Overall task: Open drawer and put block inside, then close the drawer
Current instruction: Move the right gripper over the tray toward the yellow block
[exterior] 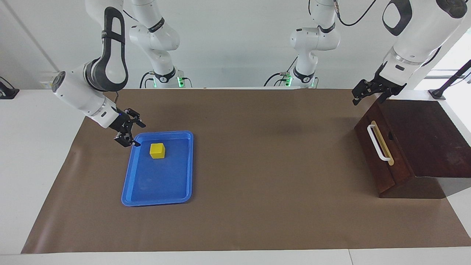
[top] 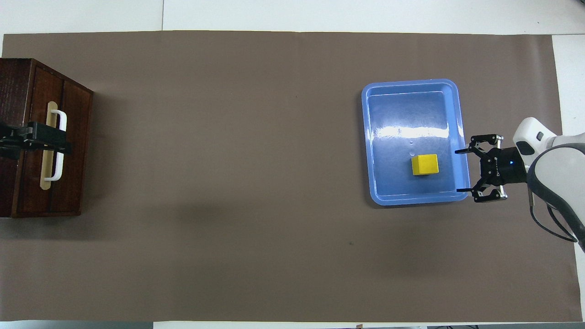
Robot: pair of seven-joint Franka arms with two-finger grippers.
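Observation:
The yellow block [exterior: 157,150] sits in the blue tray [exterior: 159,201], in the part nearer the robots. My right gripper [exterior: 137,135] is open and low over the tray's rim beside the block, its fingertips pointing at it without touching. The block [top: 424,164] and the right gripper [top: 460,170] also show from overhead. The dark brown drawer [exterior: 371,159] with its white handle [exterior: 378,143] is shut, flush in its cabinet. My left gripper [exterior: 369,98] is open and raised over the cabinet's edge. From overhead the left gripper [top: 64,145] covers the handle's middle [top: 58,170].
The brown mat [exterior: 257,165] covers the table between the tray and the wooden cabinet [exterior: 430,136], which stands at the left arm's end. The tray [top: 411,86] lies at the right arm's end.

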